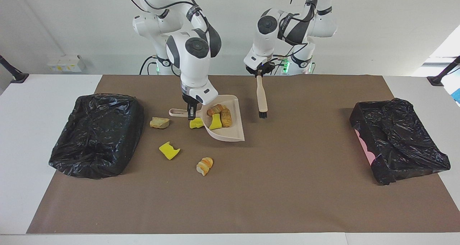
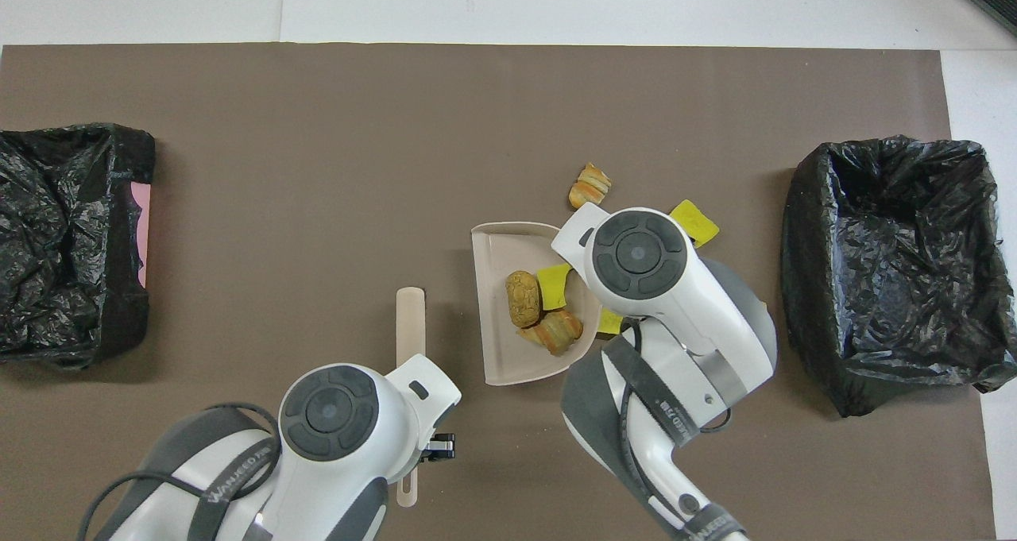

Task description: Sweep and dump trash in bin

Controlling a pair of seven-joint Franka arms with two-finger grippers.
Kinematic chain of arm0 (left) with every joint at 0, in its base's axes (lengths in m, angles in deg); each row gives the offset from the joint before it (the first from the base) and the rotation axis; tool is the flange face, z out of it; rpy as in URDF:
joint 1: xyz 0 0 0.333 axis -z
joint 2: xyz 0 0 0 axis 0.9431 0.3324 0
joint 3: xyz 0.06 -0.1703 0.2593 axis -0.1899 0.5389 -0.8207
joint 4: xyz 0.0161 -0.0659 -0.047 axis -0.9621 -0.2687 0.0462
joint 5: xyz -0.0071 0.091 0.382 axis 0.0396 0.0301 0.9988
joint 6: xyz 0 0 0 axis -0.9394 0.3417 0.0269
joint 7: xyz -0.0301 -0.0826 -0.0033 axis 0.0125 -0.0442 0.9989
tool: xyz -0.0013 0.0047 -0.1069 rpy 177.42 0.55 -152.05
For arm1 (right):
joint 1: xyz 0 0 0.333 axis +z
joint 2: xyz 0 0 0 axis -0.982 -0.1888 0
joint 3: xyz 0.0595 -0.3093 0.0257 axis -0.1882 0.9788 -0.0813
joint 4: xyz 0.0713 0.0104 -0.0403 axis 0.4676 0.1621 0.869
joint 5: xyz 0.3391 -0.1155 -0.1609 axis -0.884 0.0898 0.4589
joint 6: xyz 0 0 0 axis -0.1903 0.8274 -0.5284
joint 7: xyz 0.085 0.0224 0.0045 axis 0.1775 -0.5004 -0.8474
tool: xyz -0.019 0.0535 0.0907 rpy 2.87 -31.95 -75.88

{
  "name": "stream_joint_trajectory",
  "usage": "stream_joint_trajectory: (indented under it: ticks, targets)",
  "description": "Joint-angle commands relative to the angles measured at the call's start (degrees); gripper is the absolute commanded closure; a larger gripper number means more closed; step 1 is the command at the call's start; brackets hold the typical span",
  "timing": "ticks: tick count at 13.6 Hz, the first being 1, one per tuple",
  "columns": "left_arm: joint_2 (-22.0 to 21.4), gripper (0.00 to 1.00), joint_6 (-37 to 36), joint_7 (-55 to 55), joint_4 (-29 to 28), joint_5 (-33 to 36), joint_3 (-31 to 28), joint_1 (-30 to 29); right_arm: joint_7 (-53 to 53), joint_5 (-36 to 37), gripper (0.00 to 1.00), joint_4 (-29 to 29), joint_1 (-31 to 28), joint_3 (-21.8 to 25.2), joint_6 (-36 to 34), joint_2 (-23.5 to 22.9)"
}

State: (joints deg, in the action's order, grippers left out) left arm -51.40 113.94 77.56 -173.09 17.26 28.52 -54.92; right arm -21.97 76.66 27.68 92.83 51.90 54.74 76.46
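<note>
1 arm label [image 2: 241, 471]: "WANJEED"

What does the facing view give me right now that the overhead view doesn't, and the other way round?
Facing view only: the right gripper shut on the beige dustpan's handle, the tan bread chunk near the black-lined bin, and the brush's black bristles. In the overhead view the right arm covers that grip and chunk.

Overhead view only: the inside of that bin, which looks empty, and the full length of the beige brush handle under the left arm.

Both: three scraps in the dustpan, the yellow sponge bit and the orange croissant-like piece on the mat, and the left gripper shut on the brush.
</note>
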Motion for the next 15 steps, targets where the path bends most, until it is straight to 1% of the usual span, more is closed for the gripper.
stream_joint_trajectory:
  ticks: [1, 3, 6, 8, 11, 15]
  targets:
    - [-3.30, 1.00, 1.59, 1.81, -3.25, -5.21, 4.26, 0.16, 5.81, -1.72, 1.00, -2.76, -4.29, -0.63, -3.41, 0.18]
    - [-4.01, 1.00, 4.83, 2.17, -4.93, -10.74, 7.69, 0.16, 8.36, -1.72, 1.00, -4.86, -7.19, -0.63, -5.60, 0.26]
    - [-3.66, 1.00, 9.14, 5.50, -6.95, -12.35, 12.00, 0.16, 12.84, -1.72, 1.00, -6.54, -12.20, -0.54, -7.28, 0.53]
    - [-3.49, 1.00, 9.51, 5.42, -7.04, -15.06, 12.19, 0.16, 16.18, -1.54, 1.00, -6.80, -15.98, -0.19, -7.37, 1.14]
    - [-3.40, 1.00, 9.42, 4.72, -7.57, -15.51, 12.19, 0.25, 21.36, -1.02, 1.00, -7.33, -23.79, -0.19, -7.29, 1.67]
    - [-2.70, 0.87, 10.30, 4.81, -8.18, -15.51, 12.28, 1.56, 29.89, -0.31, 1.00, -7.33, -33.12, -0.01, -5.27, 1.41]
